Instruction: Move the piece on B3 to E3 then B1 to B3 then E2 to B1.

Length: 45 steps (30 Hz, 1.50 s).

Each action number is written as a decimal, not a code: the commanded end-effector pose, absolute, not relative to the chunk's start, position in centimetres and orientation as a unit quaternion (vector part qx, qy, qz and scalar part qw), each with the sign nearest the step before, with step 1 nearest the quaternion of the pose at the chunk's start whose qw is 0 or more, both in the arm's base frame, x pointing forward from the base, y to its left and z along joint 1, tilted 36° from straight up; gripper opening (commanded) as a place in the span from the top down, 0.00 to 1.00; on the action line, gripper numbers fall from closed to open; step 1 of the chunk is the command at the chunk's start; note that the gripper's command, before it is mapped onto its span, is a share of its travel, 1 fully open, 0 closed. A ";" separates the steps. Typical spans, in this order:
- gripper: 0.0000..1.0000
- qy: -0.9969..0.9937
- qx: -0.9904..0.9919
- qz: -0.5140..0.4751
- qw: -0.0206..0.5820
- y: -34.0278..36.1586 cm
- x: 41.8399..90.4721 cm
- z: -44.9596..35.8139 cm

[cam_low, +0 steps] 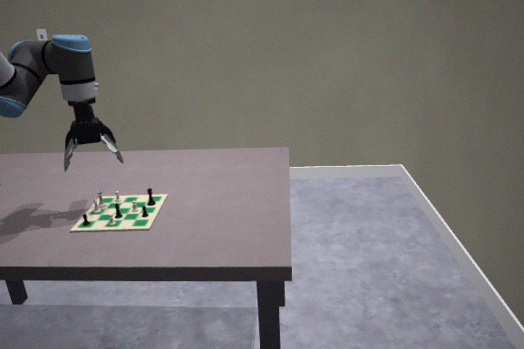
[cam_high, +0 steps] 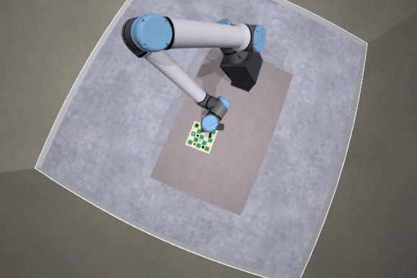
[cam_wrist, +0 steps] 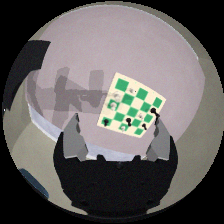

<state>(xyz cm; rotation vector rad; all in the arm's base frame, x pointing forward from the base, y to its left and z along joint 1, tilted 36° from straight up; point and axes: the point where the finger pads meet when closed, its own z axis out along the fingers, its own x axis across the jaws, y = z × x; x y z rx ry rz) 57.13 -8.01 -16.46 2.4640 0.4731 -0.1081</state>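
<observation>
A small green-and-cream chessboard [cam_low: 121, 212] lies on the brown table [cam_low: 181, 209]. It carries several black and white pieces, all upright. The board also shows in the top view [cam_high: 200, 138] and in the wrist view [cam_wrist: 132, 106]. The square labels are too small to read. My gripper [cam_low: 92, 154] hangs well above the table, up and behind the board's left part. Its fingers are spread wide and nothing is between them. In the wrist view the two fingers frame the board's near edge from high up.
The arm's dark base [cam_high: 242, 69] stands at the table's far end. The arm's elbow [cam_high: 149, 33] reaches out beyond the table's side. The table's right edge [cam_low: 289, 209] drops to a grey floor.
</observation>
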 end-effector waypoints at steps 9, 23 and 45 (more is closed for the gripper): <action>0.75 0.177 0.933 -0.040 0.310 -8.0 57.2 -16.4; 0.75 0.177 0.933 -0.040 0.310 -8.0 57.2 -16.4; 0.75 0.175 0.934 -0.039 0.310 -8.0 57.2 -16.5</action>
